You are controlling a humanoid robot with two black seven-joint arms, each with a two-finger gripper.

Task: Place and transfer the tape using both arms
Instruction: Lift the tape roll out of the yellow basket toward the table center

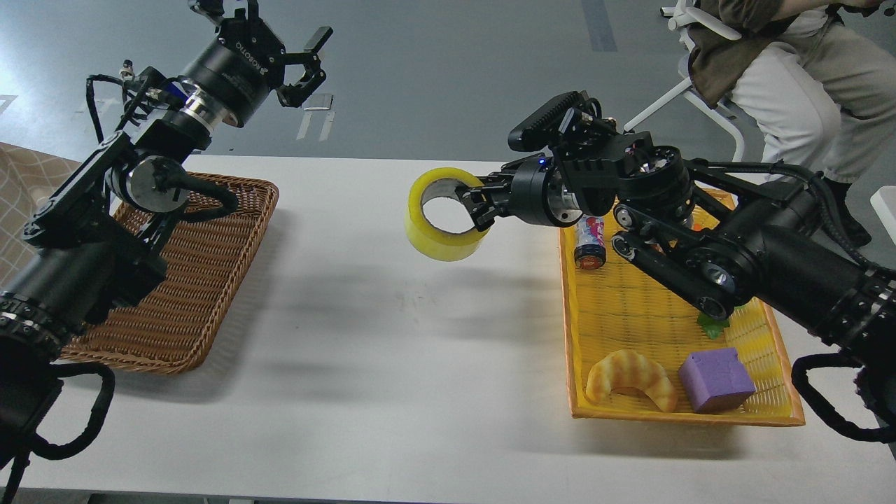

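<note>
Lower right of frame: a yellow tray lay on the white tabletop. At its near end sat a croissant and, just beside it to the right, a purple block. Further up the tray, a green leaf showed under the right arm, and a small can lay near the tray's left wall.

Left of frame: a brown wicker basket lay on the tabletop, partly behind the left arm.

Centre, above the tabletop and left of the tray: the tape hung in the air, its hole facing the camera. The right pincer gripped its right wall, one finger inside the core, the other outside.

Upper left: the left pincer was held high beyond the basket, fingers spread wide, holding nothing, well apart from the tape.

Upper right, beyond the tabletop: a seated person on a white chair.
</note>
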